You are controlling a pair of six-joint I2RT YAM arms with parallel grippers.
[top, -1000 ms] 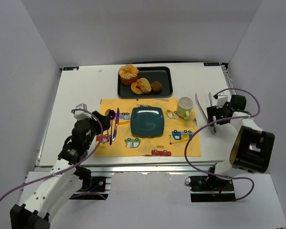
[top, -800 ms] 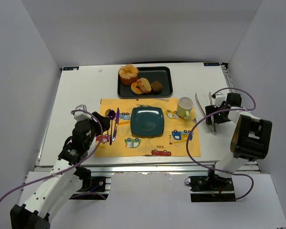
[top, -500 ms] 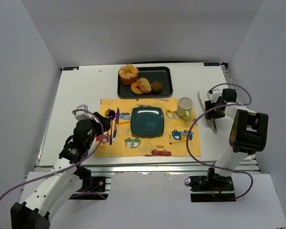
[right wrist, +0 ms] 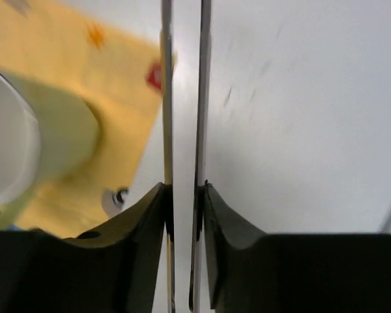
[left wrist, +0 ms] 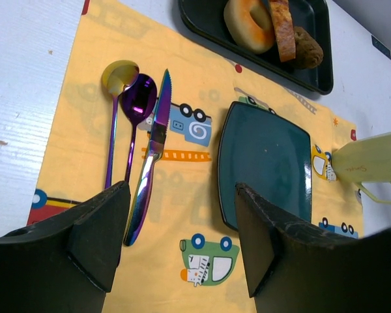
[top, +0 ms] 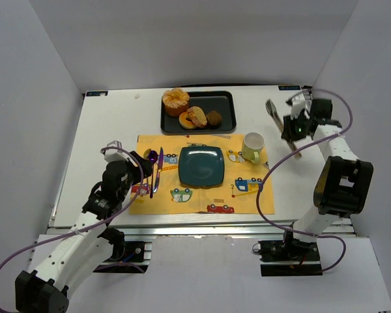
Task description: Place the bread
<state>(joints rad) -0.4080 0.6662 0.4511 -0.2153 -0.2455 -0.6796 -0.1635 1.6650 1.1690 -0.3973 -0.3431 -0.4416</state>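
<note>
The bread, a tan slice with a brown crust, leans on a ring doughnut in the black tray at the back; in the left wrist view the bread stands on edge. My right gripper is at the right rear, beyond the mug, shut on a pair of metal tongs. The two tong blades run up between its fingers. My left gripper hangs open and empty over the yellow placemat, left of the dark plate.
A large orange bun and a small brown cake share the tray. A pale green mug stands right of the plate. A knife and two spoons lie on the mat's left side.
My right gripper closed on the tongs, lifted them off the table and carried them toward the back. The left arm barely moved.
</note>
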